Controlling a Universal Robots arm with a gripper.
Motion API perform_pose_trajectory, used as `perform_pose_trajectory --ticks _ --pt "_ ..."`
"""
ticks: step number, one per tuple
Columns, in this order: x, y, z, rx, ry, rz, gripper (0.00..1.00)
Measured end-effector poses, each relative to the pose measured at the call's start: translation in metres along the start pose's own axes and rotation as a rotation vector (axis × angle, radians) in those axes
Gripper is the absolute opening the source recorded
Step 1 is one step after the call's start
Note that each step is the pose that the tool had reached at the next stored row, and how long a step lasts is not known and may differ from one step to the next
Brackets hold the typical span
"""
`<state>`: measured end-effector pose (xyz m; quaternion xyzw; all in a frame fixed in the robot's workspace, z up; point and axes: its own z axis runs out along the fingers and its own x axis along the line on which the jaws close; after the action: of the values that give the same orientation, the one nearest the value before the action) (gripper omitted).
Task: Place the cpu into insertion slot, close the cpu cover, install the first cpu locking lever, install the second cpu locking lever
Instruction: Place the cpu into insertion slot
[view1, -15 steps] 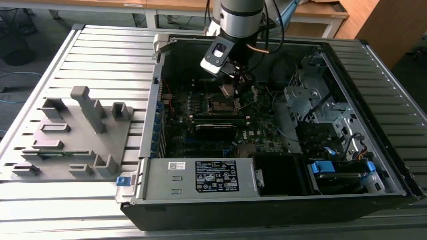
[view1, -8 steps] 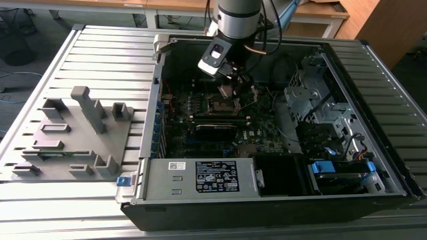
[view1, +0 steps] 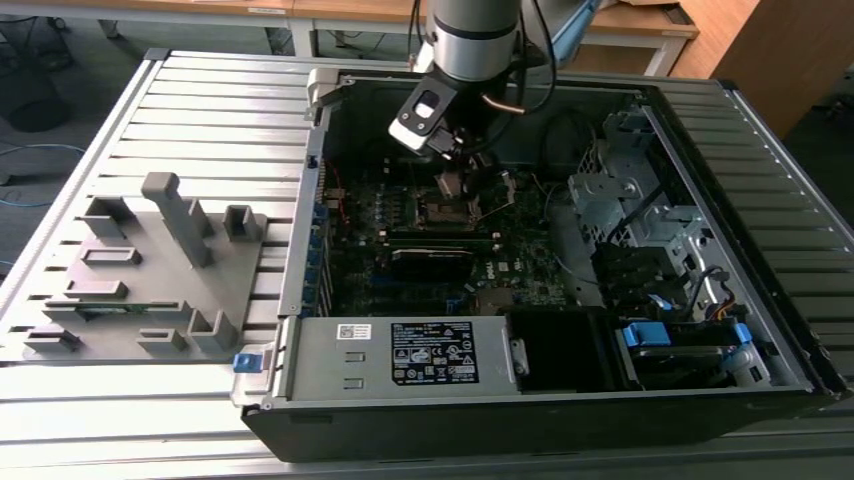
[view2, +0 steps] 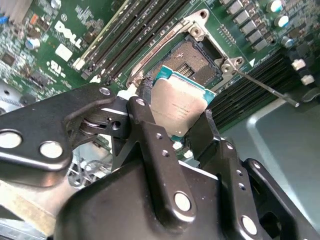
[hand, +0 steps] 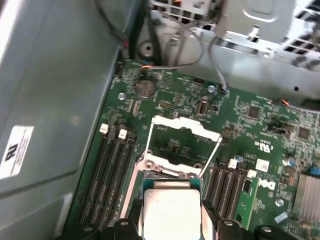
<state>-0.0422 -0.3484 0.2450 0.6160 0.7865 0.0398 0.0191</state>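
Observation:
My gripper (view2: 176, 102) is shut on the cpu (view2: 177, 107), a flat square chip with a dull grey metal top, held by two opposite edges between black fingers (view2: 145, 125). It hangs tilted just above the insertion slot (view2: 195, 57), whose dark centre and silver rim lie bare. In the first wrist view the cpu (hand: 170, 210) sits in the gripper (hand: 171, 222), and beyond it the cpu cover (hand: 184, 127) stands swung open. Thin locking levers (hand: 148, 142) are raised beside it. In the exterior view the gripper (view1: 451, 165) hovers over the slot (view1: 450, 207) inside the case.
Long memory slots (hand: 107, 170) flank the socket on both sides. One thin lever rod (view2: 265, 89) sticks out past the socket. The open case holds a power supply box (view1: 400, 355) at the front and drive cages (view1: 641, 215) on the exterior view's right. A grey fixture tray (view1: 134, 270) lies outside.

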Motion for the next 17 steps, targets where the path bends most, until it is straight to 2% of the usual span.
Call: perform_pose_trajectory --ticks 15,17 --pt "-0.0001 -0.0005 0.0059 -0.0052 -0.0235 0.272 0.54" --pt "-0.0001 -0.0005 0.0061 -0.0054 -0.0256 0.295 0.54"
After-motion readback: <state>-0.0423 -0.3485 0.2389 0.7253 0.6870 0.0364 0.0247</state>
